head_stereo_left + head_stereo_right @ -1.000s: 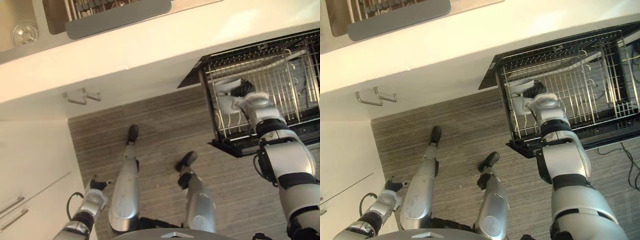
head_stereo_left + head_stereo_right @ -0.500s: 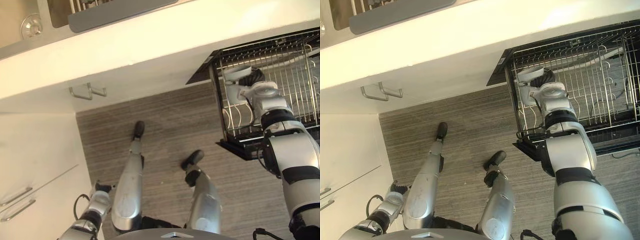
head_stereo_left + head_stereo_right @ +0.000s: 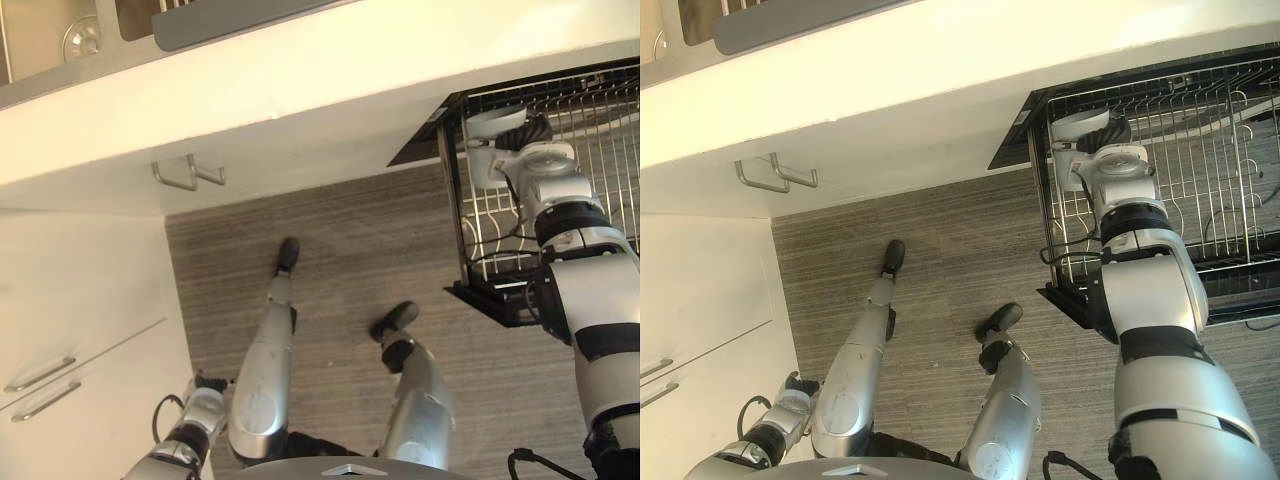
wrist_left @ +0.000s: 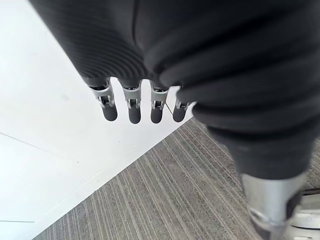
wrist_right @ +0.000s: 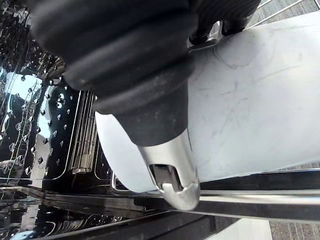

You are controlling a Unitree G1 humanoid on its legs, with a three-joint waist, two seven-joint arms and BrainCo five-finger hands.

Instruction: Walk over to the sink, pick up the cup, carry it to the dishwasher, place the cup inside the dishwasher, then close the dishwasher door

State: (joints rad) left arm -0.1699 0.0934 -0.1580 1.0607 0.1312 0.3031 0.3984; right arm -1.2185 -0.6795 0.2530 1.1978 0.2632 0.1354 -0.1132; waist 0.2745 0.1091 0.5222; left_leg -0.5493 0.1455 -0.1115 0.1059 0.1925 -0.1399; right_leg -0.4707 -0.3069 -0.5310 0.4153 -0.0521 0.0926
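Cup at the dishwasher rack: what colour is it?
White cup, clearest in the right wrist view.

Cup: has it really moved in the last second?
Yes. Against the wire rack, the cup in the right hand has travelled along the rack's left side toward the corner by the counter.

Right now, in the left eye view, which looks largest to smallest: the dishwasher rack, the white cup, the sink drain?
1. dishwasher rack, largest, though the picture's edge cuts it.
2. white cup, partly covered by the right hand curled round it.
3. sink drain, smallest, though not far behind the cup.
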